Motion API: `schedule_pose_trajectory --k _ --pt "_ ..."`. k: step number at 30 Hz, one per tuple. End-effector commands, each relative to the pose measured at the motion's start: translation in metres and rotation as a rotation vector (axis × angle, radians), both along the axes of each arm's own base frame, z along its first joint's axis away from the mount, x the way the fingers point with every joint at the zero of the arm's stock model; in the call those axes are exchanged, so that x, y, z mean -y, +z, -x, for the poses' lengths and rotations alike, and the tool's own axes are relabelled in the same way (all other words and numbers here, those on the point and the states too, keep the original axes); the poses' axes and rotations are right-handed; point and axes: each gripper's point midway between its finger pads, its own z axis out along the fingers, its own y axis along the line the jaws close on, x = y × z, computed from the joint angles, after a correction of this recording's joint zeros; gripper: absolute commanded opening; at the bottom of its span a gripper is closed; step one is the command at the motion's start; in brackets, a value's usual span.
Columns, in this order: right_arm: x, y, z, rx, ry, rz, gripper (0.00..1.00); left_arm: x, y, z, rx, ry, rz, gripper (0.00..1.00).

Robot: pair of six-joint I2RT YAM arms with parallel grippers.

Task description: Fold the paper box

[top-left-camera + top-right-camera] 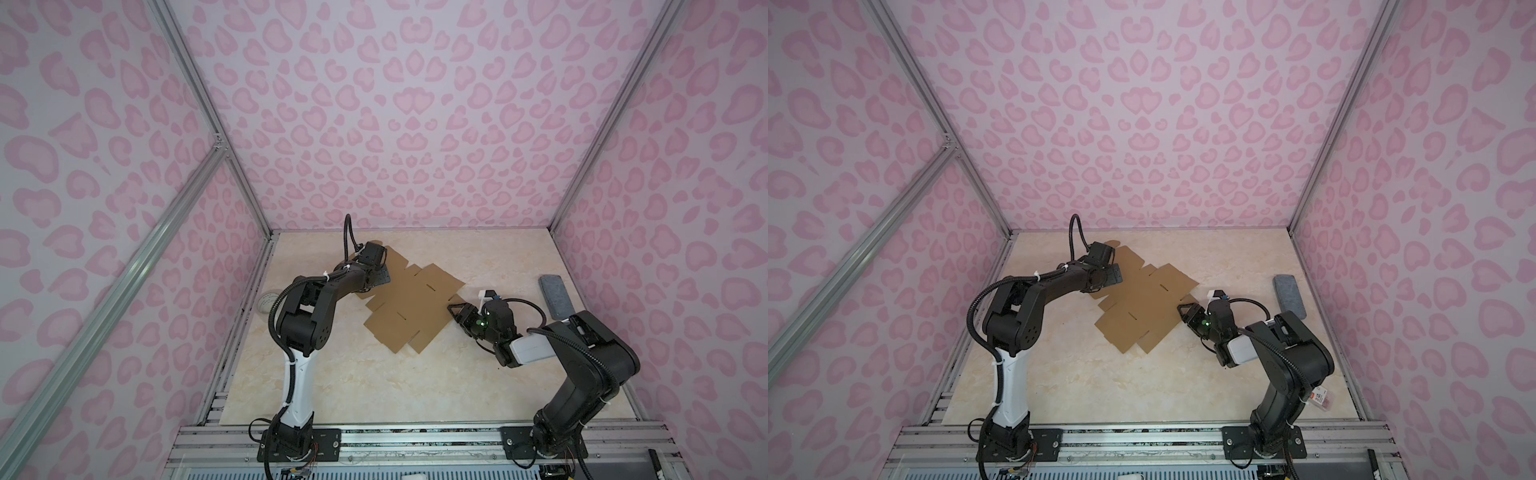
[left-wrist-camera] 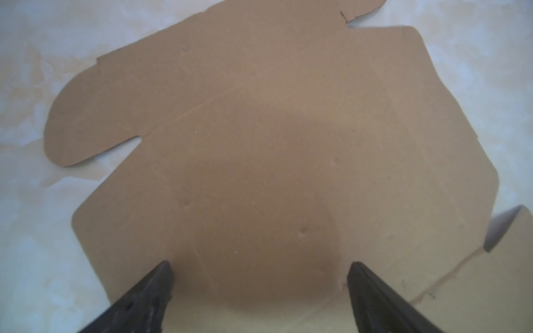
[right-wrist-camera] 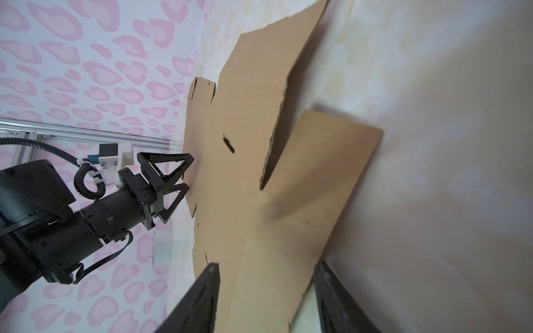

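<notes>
Top views: in both top views you see the plain brown die-cut cardboard paper box (image 1: 409, 307) (image 1: 1142, 309) lying flat and unfolded on the beige marbled counter (image 1: 374, 374), toward its far middle.
Left jaws: spread wide over the sheet's far-left panel, gripping nothing; in the left wrist view their fingers (image 2: 150, 294) stand apart above bare cardboard.
Right jaws: partly parted at the sheet's right edge, nothing clamped; in the right wrist view one finger sits over a flap, its partner over bare counter.
Grey rectangular block (image 1: 556, 296): on the counter's right side, well apart from the box.
Whitish tape roll (image 1: 268, 301): at the counter's left edge.
</notes>
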Motion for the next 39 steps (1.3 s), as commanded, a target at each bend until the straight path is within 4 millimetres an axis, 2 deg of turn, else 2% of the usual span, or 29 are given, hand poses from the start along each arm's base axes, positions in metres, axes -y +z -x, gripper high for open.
schedule_pose_trajectory --k 1,6,12,20,22,25,27,30,36,39 --pt "-0.003 0.01 -0.006 0.038 -0.009 -0.026 0.55 0.005 -0.032 0.036 -0.178 -0.011 0.056 0.97" --pt "-0.002 0.018 -0.006 0.065 -0.023 -0.048 0.53 0.005 -0.032 0.036 -0.178 -0.013 0.059 0.98" --pt "0.007 0.017 0.003 0.039 -0.051 -0.009 0.54 0.005 -0.032 0.037 -0.177 -0.012 0.062 0.98" --pt "-0.003 0.039 0.006 0.085 -0.025 -0.029 0.56 0.009 -0.033 0.037 -0.183 -0.012 0.084 0.98" --pt "0.004 0.033 0.01 0.049 -0.056 -0.014 0.55 0.01 -0.033 0.037 -0.184 -0.012 0.088 0.98" --pt "0.019 0.008 0.022 -0.106 -0.097 0.129 0.56 0.01 -0.033 0.038 -0.186 -0.01 0.092 0.97" --pt "0.018 0.003 0.027 -0.141 -0.082 0.2 0.58 0.01 -0.034 0.039 -0.187 -0.008 0.095 0.98" --pt "0.016 -0.001 0.027 -0.163 -0.09 0.192 0.59 0.009 -0.034 0.04 -0.186 -0.003 0.1 0.97" --pt "0.007 -0.019 0.02 -0.227 -0.086 0.183 0.6 0.01 -0.035 0.041 -0.188 -0.005 0.102 0.97" --pt "0.004 -0.02 0.013 -0.22 -0.089 0.175 0.6 0.01 -0.034 0.041 -0.184 -0.005 0.103 0.97"
